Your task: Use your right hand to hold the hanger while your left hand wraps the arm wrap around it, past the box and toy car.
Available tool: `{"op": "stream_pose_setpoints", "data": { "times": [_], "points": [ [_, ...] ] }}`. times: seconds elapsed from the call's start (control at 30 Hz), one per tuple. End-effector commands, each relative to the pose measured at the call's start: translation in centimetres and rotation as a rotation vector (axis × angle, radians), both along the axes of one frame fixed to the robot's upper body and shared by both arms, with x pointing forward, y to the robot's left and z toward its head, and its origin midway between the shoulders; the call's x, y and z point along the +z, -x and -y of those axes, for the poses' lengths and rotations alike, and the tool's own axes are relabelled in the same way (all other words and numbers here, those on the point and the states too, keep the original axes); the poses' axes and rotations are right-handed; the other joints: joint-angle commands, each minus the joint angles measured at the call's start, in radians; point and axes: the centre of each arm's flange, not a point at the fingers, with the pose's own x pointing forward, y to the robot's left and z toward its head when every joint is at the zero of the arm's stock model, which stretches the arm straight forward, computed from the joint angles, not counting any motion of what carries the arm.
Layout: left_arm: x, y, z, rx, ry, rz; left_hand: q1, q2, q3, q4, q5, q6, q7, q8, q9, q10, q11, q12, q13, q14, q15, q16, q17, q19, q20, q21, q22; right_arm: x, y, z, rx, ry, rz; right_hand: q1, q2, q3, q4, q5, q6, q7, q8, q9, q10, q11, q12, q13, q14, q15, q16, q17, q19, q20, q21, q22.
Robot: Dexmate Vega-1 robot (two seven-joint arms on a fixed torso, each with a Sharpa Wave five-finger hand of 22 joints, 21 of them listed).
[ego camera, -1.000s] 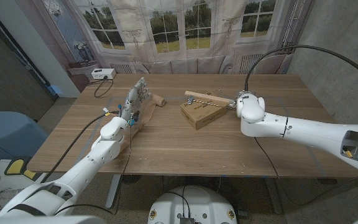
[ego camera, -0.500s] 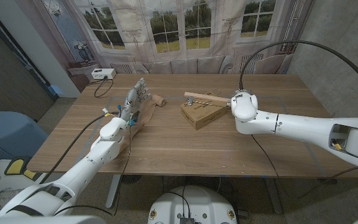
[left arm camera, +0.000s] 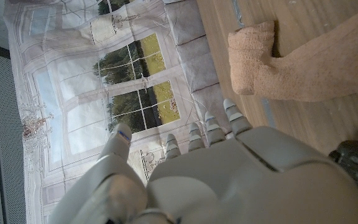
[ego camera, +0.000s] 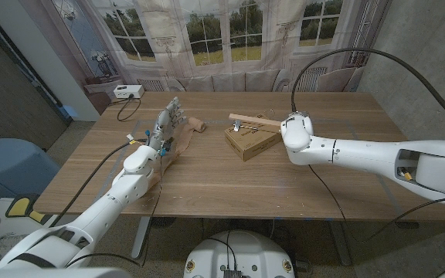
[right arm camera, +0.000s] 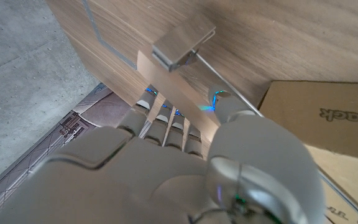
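Right hand [ego camera: 297, 133] is over the hanger [ego camera: 255, 120], at the end nearest my right arm, just beside the cardboard box [ego camera: 251, 140]. In the right wrist view the fingers [right arm camera: 166, 118] reach toward the hanger's wooden bar [right arm camera: 146, 67] and metal clip [right arm camera: 183, 41], with the wire [right arm camera: 229, 93] running past the thumb. I can't tell whether I actually have a grip or am only touching; the back of the hand hides the contact. The hanger lies partly on the box, bar end pointing toward the left side of the surface [ego camera: 222, 181]. Left hand [ego camera: 168, 123] stands upright with fingers apart, holding nothing, and the tan arm wrap [ego camera: 185, 128] is on the surface right by it. In the left wrist view the wrap [left arm camera: 291, 59] sits just past the fingertips [left arm camera: 229, 112]; I see no contact. I can't pick out the toy car in any view, so I won't place it. Progress, as I read it: early. The hanger isn't lifted and the grip isn't confirmed; the wrap isn't picked up and nothing is wound around the hanger. Left to do: secure the hanger with the right hand, grab the wrap with the left, bring it past the box and wind it on. The thin wire and the clip look easy to slip off, so I'd confirm the hold before moving the left.
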Motion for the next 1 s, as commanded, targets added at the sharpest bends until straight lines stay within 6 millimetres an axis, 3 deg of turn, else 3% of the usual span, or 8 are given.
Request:
{"op": "stream_pose_setpoints", "data": {
  "times": [0.03,0.2,0.37,0.5,0.7,0.77,0.87,1.0],
  "points": [
    [0.18,-0.32,0.11,-0.006,-0.002,-0.002,-0.01,-0.004,0.0,0.006,0.003,0.005,-0.001,0.002,0.004,0.004,0.0,0.006,0.001,0.009,0.0,0.003,0.003,0.005,0.002,0.004,0.005,-0.69,-0.52,0.05,-0.047,0.038,0.005,0.095,0.022,0.055,0.0,0.007,0.026,-0.008,0.012,0.003,0.023,-0.02,0.01,0.002,0.034,-0.097,0.014,0.007,0.03,-0.008,0.011,0.003],
    [0.24,-0.37,0.14,-0.009,-0.003,-0.001,-0.011,-0.004,0.0,0.006,0.003,0.005,0.0,0.002,0.004,0.005,-0.002,0.006,0.001,0.01,0.0,0.003,0.003,0.006,0.002,0.004,0.005,-0.89,-0.49,0.0,-0.06,0.045,0.024,0.102,0.068,0.0,0.059,-0.02,0.124,-0.018,0.036,0.006,0.094,-0.052,0.026,0.006,0.104,-0.135,0.076,0.054,0.084,-0.044,0.031,0.009],
    [0.25,-0.34,0.08,-0.007,-0.003,-0.001,-0.011,-0.005,-0.001,0.006,0.003,0.006,-0.001,0.002,0.004,0.005,-0.002,0.006,0.001,0.01,0.002,0.002,0.004,0.006,0.002,0.004,0.005,-0.89,-0.35,-0.26,-0.061,0.067,0.039,0.235,0.093,0.066,0.068,-0.012,0.27,-0.036,0.07,0.012,0.222,-0.058,0.062,0.015,0.229,-0.169,0.161,0.114,0.132,-0.089,0.071,0.026],
    [0.22,-0.29,0.0,-0.008,0.0,0.0,-0.012,-0.004,-0.001,0.007,0.003,0.005,-0.001,0.002,0.004,0.004,-0.001,0.006,0.001,0.01,0.001,0.002,0.004,0.006,0.002,0.004,0.005,-0.81,-0.33,-0.38,-0.068,0.067,0.054,0.214,0.071,-0.072,0.123,-0.025,0.397,-0.022,0.09,0.024,0.401,-0.048,0.161,0.066,0.437,-0.182,0.311,0.238,0.235,-0.107,0.166,0.048],
    [0.11,-0.19,-0.17,-0.006,0.004,0.001,-0.013,-0.004,0.0,0.007,0.004,0.005,0.0,0.002,0.004,0.004,-0.002,0.006,0.001,0.01,0.0,0.001,0.004,0.007,0.002,0.004,0.005,-0.57,-0.43,-0.48,-0.069,0.048,0.042,0.195,0.01,-0.278,0.094,-0.014,0.65,0.032,0.18,0.082,0.629,-0.047,0.43,0.259,0.766,-0.17,0.59,0.55,0.366,-0.118,0.416,0.184],
    [0.05,-0.16,-0.24,-0.006,0.006,0.0,-0.013,-0.004,0.0,0.007,0.004,0.005,0.0,0.002,0.004,0.004,-0.001,0.006,0.001,0.01,0.0,0.001,0.004,0.007,0.002,0.004,0.005,-0.42,-0.5,-0.42,-0.071,0.021,0.033,0.17,0.002,-0.364,0.096,-0.005,0.726,0.052,0.254,0.154,0.711,-0.019,0.555,0.404,0.775,-0.164,0.74,0.768,0.37,-0.112,0.528,0.254],
    [0.04,-0.14,-0.28,-0.006,0.006,0.0,-0.013,-0.004,0.0,0.007,0.004,0.004,-0.001,0.002,0.004,0.003,-0.003,0.005,0.001,0.009,0.0,0.0,0.004,0.007,0.002,0.004,0.006,-0.36,-0.55,-0.43,-0.078,0.004,0.03,0.134,0.024,-0.416,0.121,0.006,0.765,0.068,0.34,0.242,0.733,-0.025,0.66,0.577,0.764,-0.168,0.854,0.979,0.34,-0.103,0.617,0.303],
    [0.07,-0.11,-0.32,-0.004,0.003,0.0,-0.012,-0.003,0.001,0.007,0.004,0.003,0.0,0.001,0.004,0.003,-0.001,0.005,0.001,0.01,0.0,0.0,0.004,0.007,0.002,0.004,0.006,-0.25,-0.54,-0.32,-0.072,-0.034,0.035,0.005,0.018,-0.51,0.208,0.038,0.818,0.08,0.467,0.376,0.754,-0.023,0.783,0.796,0.762,-0.168,1.001,1.058,0.299,-0.111,0.742,0.388]
  ]
}}
